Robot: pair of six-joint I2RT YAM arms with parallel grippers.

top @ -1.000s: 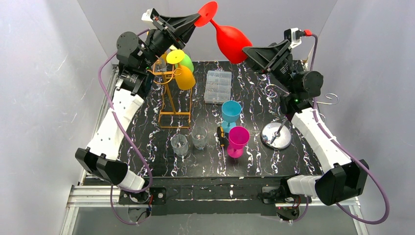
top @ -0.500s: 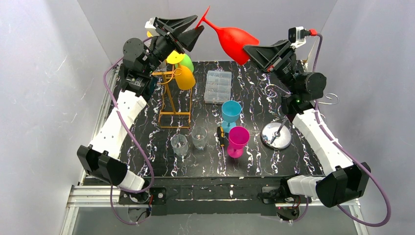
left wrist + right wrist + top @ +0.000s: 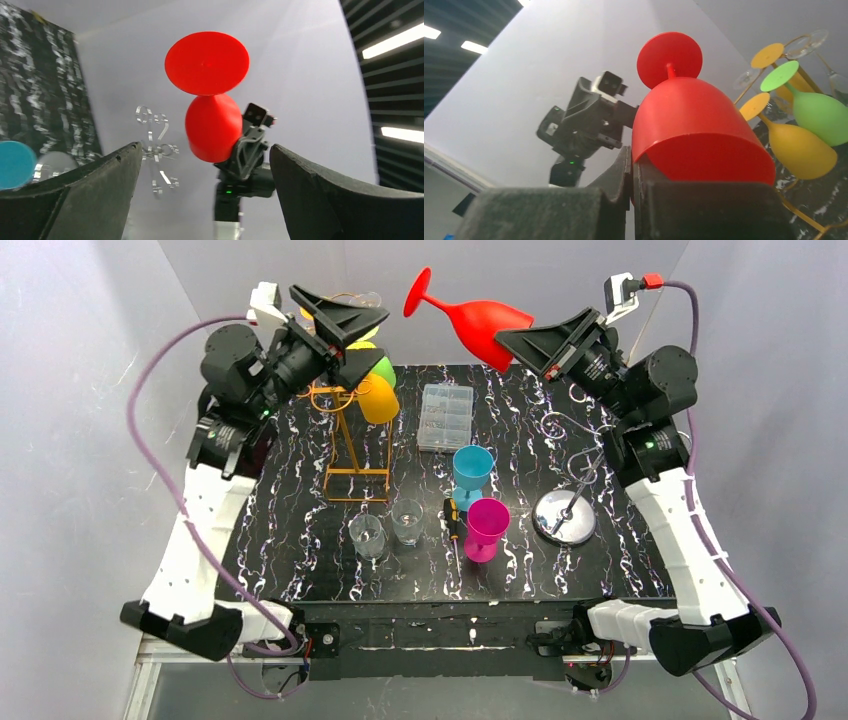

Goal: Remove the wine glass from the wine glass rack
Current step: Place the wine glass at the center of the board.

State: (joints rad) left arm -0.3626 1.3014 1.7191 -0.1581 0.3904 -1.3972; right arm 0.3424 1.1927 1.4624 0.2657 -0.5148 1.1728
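Right jaws are shut tight on the bowl rim of the red wine glass [image 3: 478, 320], holding it tilted in the air above the far edge of the surface [image 3: 300, 530], well clear of the rack [image 3: 348, 445]. 1 second ago the left jaws pinched its foot; now they gape wide, empty and drawn back. The handover looks complete, so setting it down seems next. Green glass [image 3: 384, 367] and yellow glass [image 3: 378, 400] hang on the rack
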